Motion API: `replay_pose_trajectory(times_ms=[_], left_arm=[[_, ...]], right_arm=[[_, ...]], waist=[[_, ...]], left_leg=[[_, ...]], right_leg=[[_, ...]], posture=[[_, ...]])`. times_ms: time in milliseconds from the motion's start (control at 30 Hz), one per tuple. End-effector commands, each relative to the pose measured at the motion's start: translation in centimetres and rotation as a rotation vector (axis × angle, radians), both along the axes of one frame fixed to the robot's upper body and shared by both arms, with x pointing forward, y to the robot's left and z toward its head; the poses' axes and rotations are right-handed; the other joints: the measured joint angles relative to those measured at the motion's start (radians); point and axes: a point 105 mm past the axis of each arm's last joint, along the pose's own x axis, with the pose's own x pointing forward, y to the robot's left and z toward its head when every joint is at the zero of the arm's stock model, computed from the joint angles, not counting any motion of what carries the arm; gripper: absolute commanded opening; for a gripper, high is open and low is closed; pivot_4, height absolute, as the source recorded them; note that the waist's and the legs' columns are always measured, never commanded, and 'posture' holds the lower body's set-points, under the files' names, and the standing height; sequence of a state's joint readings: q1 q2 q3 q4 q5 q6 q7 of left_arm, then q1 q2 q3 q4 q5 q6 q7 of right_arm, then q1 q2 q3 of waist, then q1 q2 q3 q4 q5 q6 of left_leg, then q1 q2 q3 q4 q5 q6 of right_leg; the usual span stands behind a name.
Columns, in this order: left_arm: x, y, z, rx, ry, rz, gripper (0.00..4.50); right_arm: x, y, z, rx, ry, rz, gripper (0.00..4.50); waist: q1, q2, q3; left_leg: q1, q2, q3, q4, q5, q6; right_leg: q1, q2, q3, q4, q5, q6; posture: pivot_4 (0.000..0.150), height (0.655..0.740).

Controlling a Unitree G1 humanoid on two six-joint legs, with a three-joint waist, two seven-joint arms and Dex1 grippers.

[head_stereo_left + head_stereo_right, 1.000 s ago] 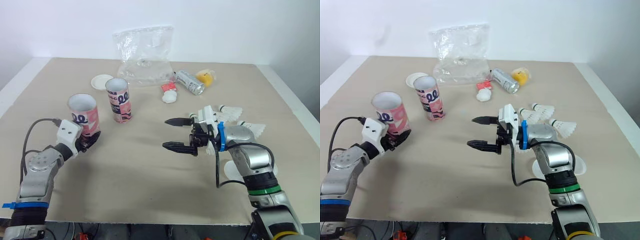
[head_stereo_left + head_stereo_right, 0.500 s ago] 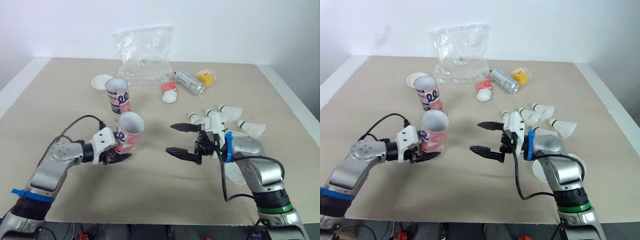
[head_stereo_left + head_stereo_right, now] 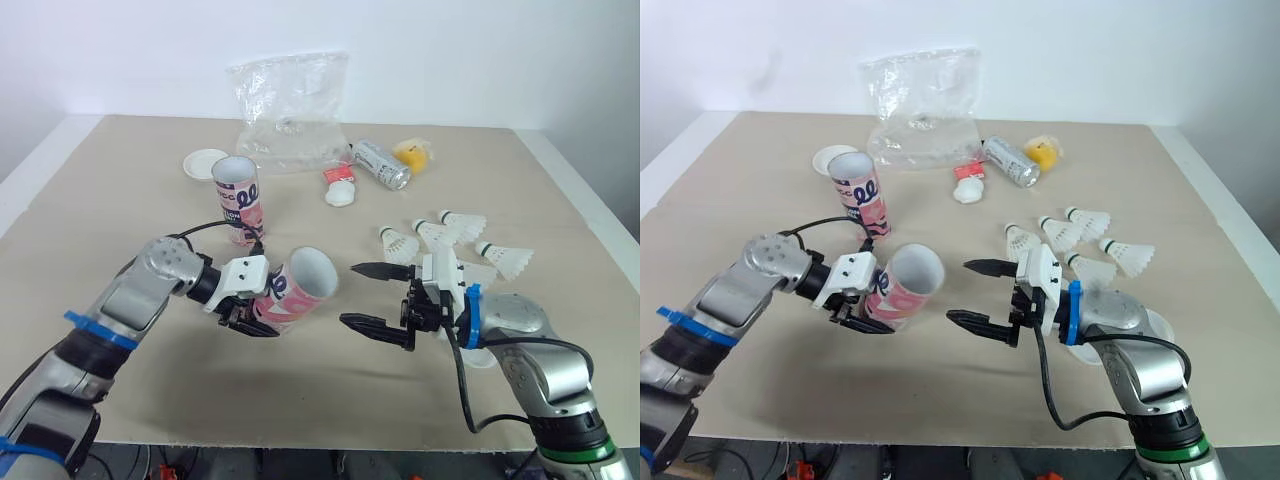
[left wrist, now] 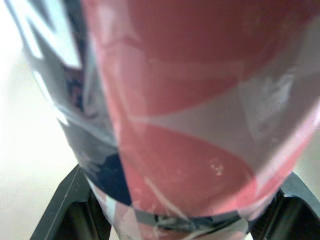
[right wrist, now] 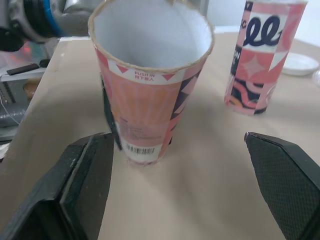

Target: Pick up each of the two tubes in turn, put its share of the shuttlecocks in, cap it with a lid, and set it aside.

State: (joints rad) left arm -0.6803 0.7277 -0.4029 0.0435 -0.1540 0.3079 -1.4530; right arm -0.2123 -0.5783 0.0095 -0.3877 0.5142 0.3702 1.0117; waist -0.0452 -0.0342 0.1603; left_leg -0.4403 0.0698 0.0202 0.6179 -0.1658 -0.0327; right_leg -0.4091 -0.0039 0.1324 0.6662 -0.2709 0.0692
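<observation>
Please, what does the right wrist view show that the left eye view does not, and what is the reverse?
The right wrist view adds details of the held tube: the PUSH IN print under its rim and the barcode near its base.

The left eye view adds the loose shuttlecocks, the can and the plastic bag.

Both share the held tube in the left gripper, the open right gripper facing the tube's mouth, the second tube standing upright, and the white lid beyond it.
</observation>
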Motion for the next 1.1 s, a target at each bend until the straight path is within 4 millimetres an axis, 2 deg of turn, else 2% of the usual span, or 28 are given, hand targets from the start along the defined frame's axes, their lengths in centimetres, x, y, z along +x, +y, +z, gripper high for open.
replay_pose_trajectory(times_ms=[33,200,467,667,867,1100], left_arm=[[-0.1,-0.4,0.7,0.051,0.016,-0.053,2.93],[-0.4,-0.6,0.6,0.083,0.019,-0.062,2.93],[-1.0,-0.3,-0.1,0.113,0.008,-0.035,2.93],[-0.7,-0.8,0.1,0.123,-0.006,-0.004,2.93],[-0.6,-1.5,0.2,0.136,-0.007,0.021,2.93],[-0.6,-1.9,0.3,0.147,-0.007,0.037,2.93]], right_arm=[[-0.6,-0.5,1.7,0.038,-0.050,-0.053,4.50],[-0.8,-1.4,1.6,0.069,-0.020,-0.176,4.50],[-1.3,-5.5,0.4,0.105,0.077,-0.606,4.50],[-2.0,-7.3,-0.4,0.124,0.136,-0.804,4.50],[-2.3,-7.5,-1.6,0.112,0.204,-0.859,4.50],[-1.2,-7.2,-2.9,0.120,0.272,-0.906,4.50]], waist=[[-0.001,0.000,0.000],[0.000,0.000,0.000],[0.000,0.001,-0.001],[0.000,0.002,-0.001],[0.000,0.002,-0.001],[0.000,0.003,-0.002]], left_leg=[[-0.001,0.000,-0.001,0.000,0.000,0.000],[-0.001,0.000,-0.003,0.000,-0.001,0.001],[-0.001,-0.001,-0.006,0.001,-0.001,0.001],[-0.001,-0.001,-0.007,0.003,0.000,0.001],[-0.001,-0.002,-0.007,0.004,0.000,0.002],[-0.001,-0.003,-0.008,0.005,0.001,0.003]], right_leg=[[0.000,0.000,0.000,0.000,0.000,0.000],[0.000,0.000,-0.001,0.001,-0.002,0.000],[0.002,0.000,-0.003,0.001,-0.003,-0.001],[0.002,0.000,-0.003,0.002,-0.003,-0.002],[0.004,-0.001,-0.003,0.002,-0.003,-0.004],[0.004,-0.001,-0.003,0.002,-0.003,-0.004]], posture=[[0.150,0.7400],[0.150,0.7400],[0.150,0.7400],[0.150,0.7400],[0.150,0.7400],[0.150,0.7400]])
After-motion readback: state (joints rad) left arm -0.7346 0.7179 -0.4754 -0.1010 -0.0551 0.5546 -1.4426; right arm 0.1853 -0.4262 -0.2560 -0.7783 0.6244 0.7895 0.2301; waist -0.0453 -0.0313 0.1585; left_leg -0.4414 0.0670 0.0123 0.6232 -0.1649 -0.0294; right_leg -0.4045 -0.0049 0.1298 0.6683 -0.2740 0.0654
